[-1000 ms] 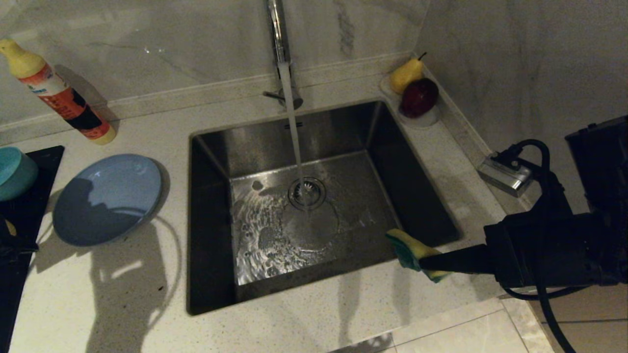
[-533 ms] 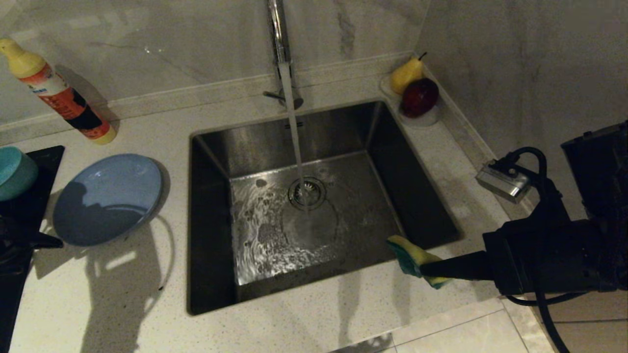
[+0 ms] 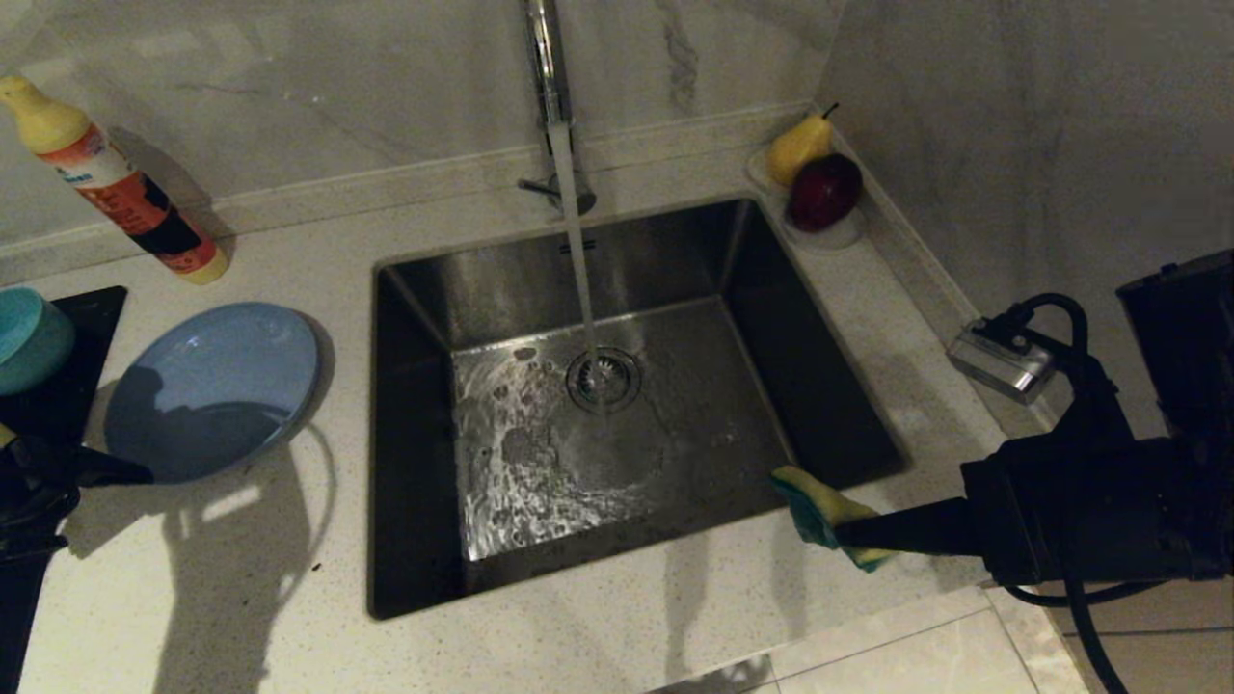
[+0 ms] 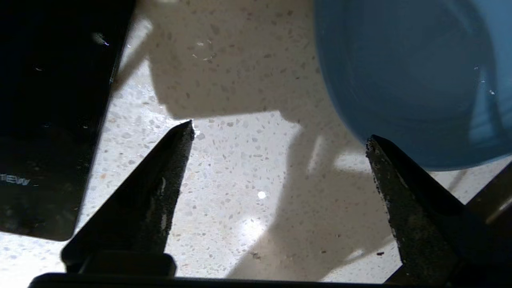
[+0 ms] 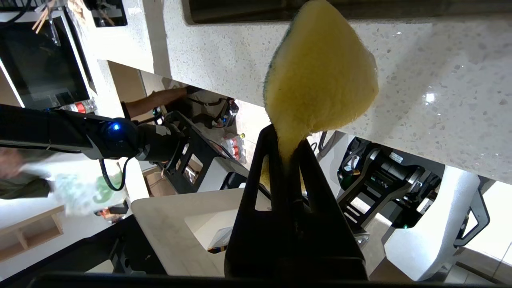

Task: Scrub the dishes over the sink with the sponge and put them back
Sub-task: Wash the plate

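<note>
The light-blue plate (image 3: 212, 386) lies on the counter left of the sink (image 3: 810, 318), and the teal bowl (image 3: 29, 337) sits on the black hob at the far left. My left gripper (image 3: 106, 472) is low over the counter just in front of the plate. In the left wrist view it (image 4: 280, 134) stands open with only bare counter between the fingers, one fingertip (image 4: 374, 144) by the plate's (image 4: 408, 80) rim. My right gripper (image 5: 286, 144) is shut on the sponge (image 5: 320, 84), which hangs at the sink's front right corner (image 3: 819, 501).
Water runs from the tap (image 3: 549, 77) onto the drain strainer (image 3: 603, 376). A detergent bottle (image 3: 125, 202) leans at the back left. A pear and a red apple (image 3: 821, 188) sit on a small dish at the back right. The hob (image 4: 52, 120) borders the left gripper.
My left gripper has slid right along the counter towards the plate's near edge. The right gripper with the sponge has stayed almost in place.
</note>
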Robot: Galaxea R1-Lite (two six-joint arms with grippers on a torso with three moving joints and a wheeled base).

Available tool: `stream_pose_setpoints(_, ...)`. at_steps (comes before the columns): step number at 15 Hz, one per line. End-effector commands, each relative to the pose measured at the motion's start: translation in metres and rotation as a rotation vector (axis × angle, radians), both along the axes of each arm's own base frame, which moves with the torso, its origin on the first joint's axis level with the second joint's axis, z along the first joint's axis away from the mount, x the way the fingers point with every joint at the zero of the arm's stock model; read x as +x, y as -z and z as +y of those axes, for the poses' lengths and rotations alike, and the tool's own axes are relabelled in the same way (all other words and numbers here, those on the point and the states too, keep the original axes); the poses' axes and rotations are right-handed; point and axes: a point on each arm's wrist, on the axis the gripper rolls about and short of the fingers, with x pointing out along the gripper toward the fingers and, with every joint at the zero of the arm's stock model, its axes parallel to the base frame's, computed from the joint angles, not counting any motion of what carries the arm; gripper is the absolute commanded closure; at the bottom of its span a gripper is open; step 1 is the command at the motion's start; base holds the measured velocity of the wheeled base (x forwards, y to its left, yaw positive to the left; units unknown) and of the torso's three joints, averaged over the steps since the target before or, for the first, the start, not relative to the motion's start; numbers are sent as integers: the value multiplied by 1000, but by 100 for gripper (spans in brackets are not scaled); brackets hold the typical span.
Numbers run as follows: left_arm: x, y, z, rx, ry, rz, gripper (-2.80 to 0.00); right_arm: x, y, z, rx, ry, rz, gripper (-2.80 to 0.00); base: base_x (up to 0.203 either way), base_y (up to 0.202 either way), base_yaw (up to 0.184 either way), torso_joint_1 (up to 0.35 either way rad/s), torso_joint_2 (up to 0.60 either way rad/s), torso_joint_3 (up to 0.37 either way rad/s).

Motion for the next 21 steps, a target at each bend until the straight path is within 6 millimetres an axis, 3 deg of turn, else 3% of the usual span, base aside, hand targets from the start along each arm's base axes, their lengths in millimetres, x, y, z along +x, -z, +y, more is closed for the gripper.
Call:
stream_pose_setpoints(1,4,6,3,-24,-19,-2,-280,1,2,-1,1,3,6,0,0,0,0,0,0,0)
stream_pose_setpoints(10,12,6,6,-131,-22,-153,-280,-2,6,-2,-6,-6,-1,0,0,0,0,0,0,0)
stream_pose_setpoints(21,22,8,14,-162,-43,-204,-280,-5,13,-4,-28,-17,2,0,0,0,0,0,0,0)
